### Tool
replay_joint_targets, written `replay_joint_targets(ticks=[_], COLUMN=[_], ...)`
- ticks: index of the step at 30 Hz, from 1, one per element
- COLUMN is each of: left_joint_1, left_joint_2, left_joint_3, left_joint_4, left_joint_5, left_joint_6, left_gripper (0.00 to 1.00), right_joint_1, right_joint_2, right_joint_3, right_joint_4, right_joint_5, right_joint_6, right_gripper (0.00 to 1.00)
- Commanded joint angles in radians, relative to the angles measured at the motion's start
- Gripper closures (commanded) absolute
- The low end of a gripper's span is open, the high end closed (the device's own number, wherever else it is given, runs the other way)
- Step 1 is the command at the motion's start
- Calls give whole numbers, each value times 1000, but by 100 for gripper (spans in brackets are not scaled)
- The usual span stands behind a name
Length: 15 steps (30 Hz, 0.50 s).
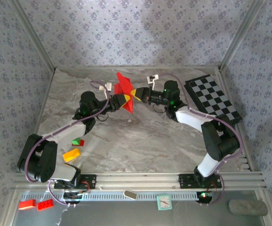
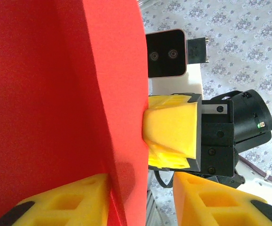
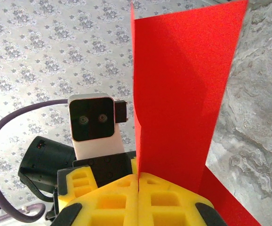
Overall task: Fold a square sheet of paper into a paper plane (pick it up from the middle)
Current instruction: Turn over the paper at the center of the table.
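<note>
Right of red paper (image 1: 124, 87), checkered board (image 1: 213, 100)

Soft, even light was bright in all views, shadows were faint, and the near square sheet of paper (image 2: 56, 94) looked grainy

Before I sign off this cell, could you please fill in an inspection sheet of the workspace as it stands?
Surface: marbled grey table, nothing spilled.
Job's things: red paper, folded, held upright between the arms.
Clutter: yellow brick, green-and-red brick, checkered board; red bricks and clock at the front.
End effectors: right end effector shut on the paper; left end effector open, fingers either side of it.
Cables: purple cable loops behind the left wrist, off the paper.
Surroundings: patterned walls, metal frame.
</note>
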Motion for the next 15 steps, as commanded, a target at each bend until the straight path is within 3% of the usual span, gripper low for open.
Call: replay_joint_targets(ticks=[1,11,15], left_joint_1=[-8,-9,-7], left_joint_2=[8,19,12], left_joint_3=[20,30,26], left_joint_4=[58,83,55], left_joint_5=[-8,-7,-27], left_joint_6=[-6,-9,18], left_gripper=[62,74,79], right_joint_1=[-6,-7,-15], right_joint_2=[3,-3,-17], right_joint_3=[-7,-12,-21], right_joint_4=[45,49,33], right_joint_5=[-28,-36,-31], right_joint_6=[17,32,20], right_gripper=[96,94,87])
